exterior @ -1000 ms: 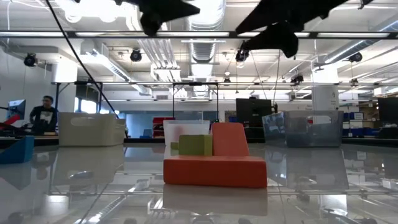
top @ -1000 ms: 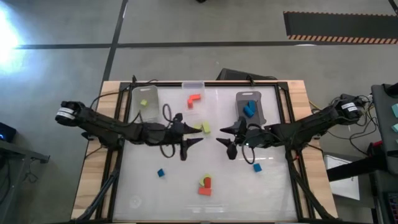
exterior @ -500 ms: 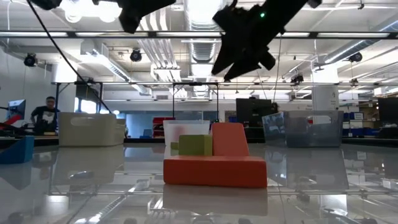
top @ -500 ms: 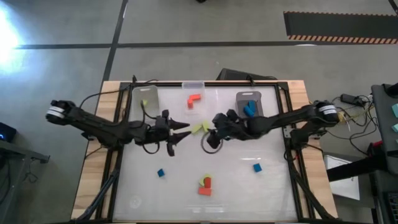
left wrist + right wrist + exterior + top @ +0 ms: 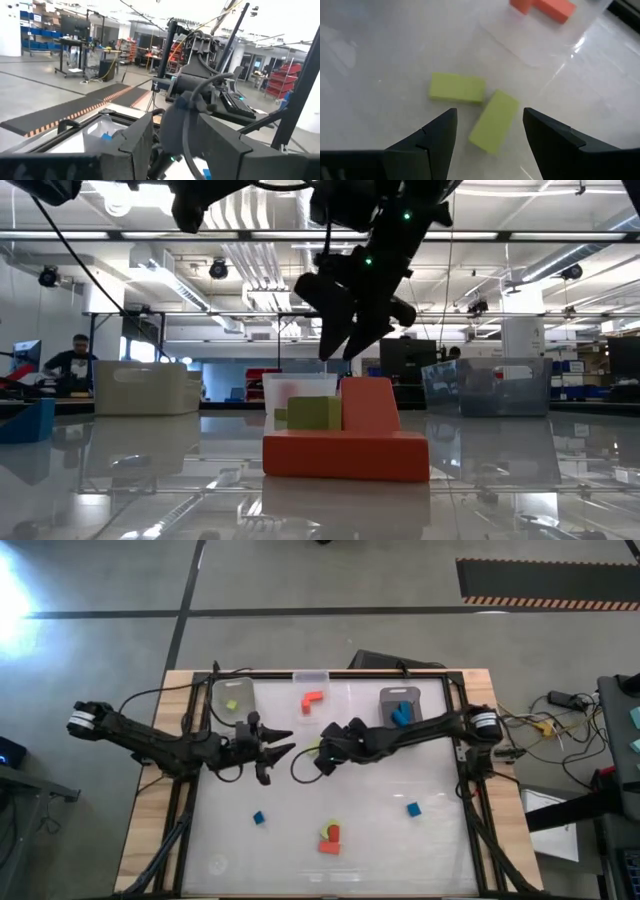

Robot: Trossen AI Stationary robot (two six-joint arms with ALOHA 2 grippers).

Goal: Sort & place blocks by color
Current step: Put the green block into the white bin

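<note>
Your glossy white table [image 5: 440,840] carries three bins along the far edge: beige left bin [image 5: 232,702], clear middle bin [image 5: 311,690], grey right bin [image 5: 404,712]. Loose blocks: two blue cubes [image 5: 258,818] [image 5: 413,809], an orange-red-and-green cluster [image 5: 329,838] near the front edge, two lime bars [image 5: 457,88] [image 5: 493,120] mid-table.

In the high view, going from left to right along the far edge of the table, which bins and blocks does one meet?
Bin holding a lime green block → clear bin holding two orange-red blocks → grey bin holding blue blocks.
</note>
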